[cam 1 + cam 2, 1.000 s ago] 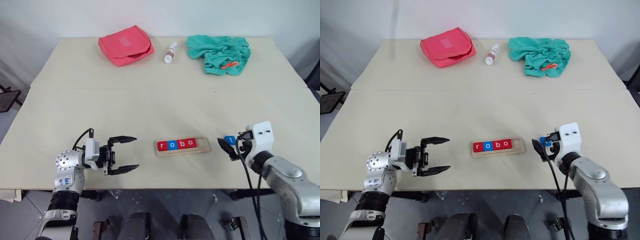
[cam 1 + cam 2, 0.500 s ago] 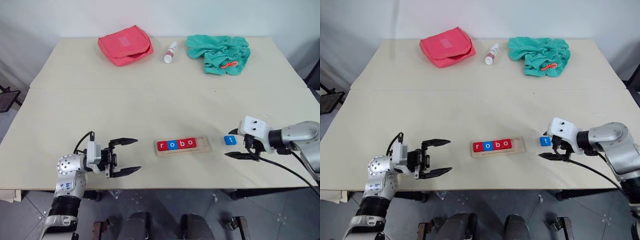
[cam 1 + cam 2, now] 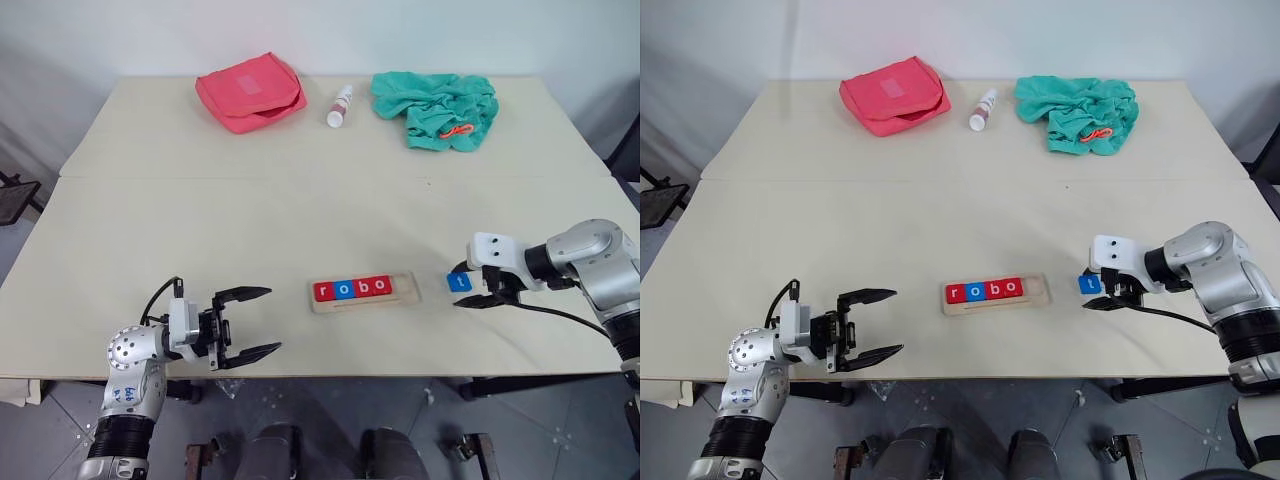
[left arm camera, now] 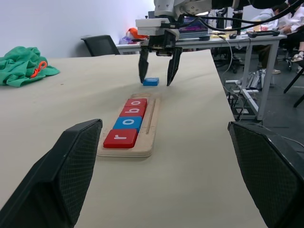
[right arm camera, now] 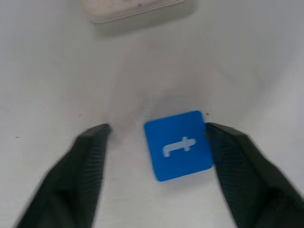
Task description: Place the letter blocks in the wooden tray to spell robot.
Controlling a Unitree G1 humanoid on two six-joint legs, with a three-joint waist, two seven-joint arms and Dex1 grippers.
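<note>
The wooden tray (image 3: pixel 403 291) lies near the table's front edge, holding letter blocks (image 3: pixel 351 289) that read r, o, b, o: red, blue, red, red. Its right end is bare wood. To its right a blue t block (image 3: pixel 459 282) lies flat on the table. My right gripper (image 3: pixel 469 286) points down over it, open, with one finger on each side. In the right wrist view the t block (image 5: pixel 179 145) touches one finger (image 5: pixel 229 159) and stands apart from the other. My left gripper (image 3: pixel 250 322) hangs open and empty at the front left, pointing toward the tray.
Along the table's far edge lie a pink pouch (image 3: pixel 251 90), a small white bottle (image 3: pixel 341 104) and a crumpled green cloth (image 3: pixel 437 107). A seam (image 3: pixel 200 178) crosses the table. The front edge runs just below the tray and both grippers.
My right arm swung out to the right and the gripper turned downward over the t block, its fingers narrowing around it. The block and tray stayed put, and the left gripper shifted slightly toward the front edge.
</note>
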